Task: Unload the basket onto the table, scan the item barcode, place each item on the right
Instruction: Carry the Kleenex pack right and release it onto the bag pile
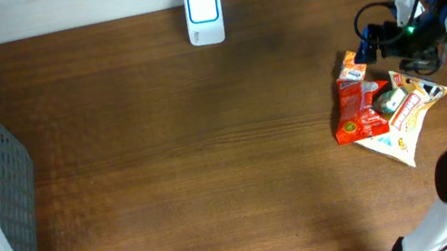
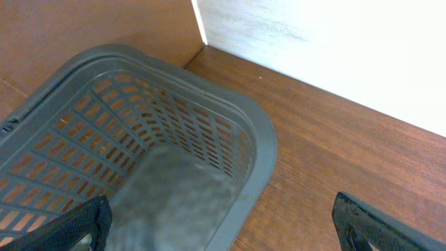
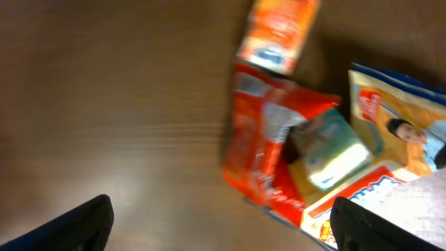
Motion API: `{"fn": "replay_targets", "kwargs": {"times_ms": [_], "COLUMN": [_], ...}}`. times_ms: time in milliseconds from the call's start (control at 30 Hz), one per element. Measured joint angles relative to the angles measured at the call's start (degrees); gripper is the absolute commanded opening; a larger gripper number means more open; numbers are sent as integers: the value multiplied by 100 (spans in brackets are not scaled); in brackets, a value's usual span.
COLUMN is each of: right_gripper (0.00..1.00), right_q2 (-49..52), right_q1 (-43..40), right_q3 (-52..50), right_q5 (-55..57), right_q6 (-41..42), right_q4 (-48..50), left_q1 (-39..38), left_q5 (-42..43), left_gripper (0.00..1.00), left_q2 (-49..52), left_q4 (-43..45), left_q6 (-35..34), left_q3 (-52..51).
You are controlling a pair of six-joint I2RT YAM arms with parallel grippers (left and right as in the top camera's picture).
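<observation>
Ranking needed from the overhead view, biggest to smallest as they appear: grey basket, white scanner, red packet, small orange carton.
1. grey basket, though partly hidden
2. red packet
3. white scanner
4. small orange carton

Open tabletop [image 1: 185,169] runs across the middle, and I have a wide lane left to right. The grey basket [image 1: 6,173] blocks the left edge. The snack packet pile [image 1: 386,106] crowds the right side. The scanner [image 1: 204,15] stands at the far edge, centre.
</observation>
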Motion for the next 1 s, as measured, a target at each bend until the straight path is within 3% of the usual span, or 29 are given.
{"fn": "replay_targets", "kwargs": {"times_ms": [400,1000], "right_gripper": [99,99], "right_q2": [-2511,-2334], "right_q1": [1823,1923], "right_q3": [192,188], "right_q5": [-216,-155], "right_q6": [-433,-433], "right_q4": [-153,-107], "left_q1": [0,0], "left_q5": [-2,-2], "left_gripper": [99,99], "left_q2": [0,0], "left_q4": [0,0], "left_q6": [0,0], "left_q3": [0,0]}}
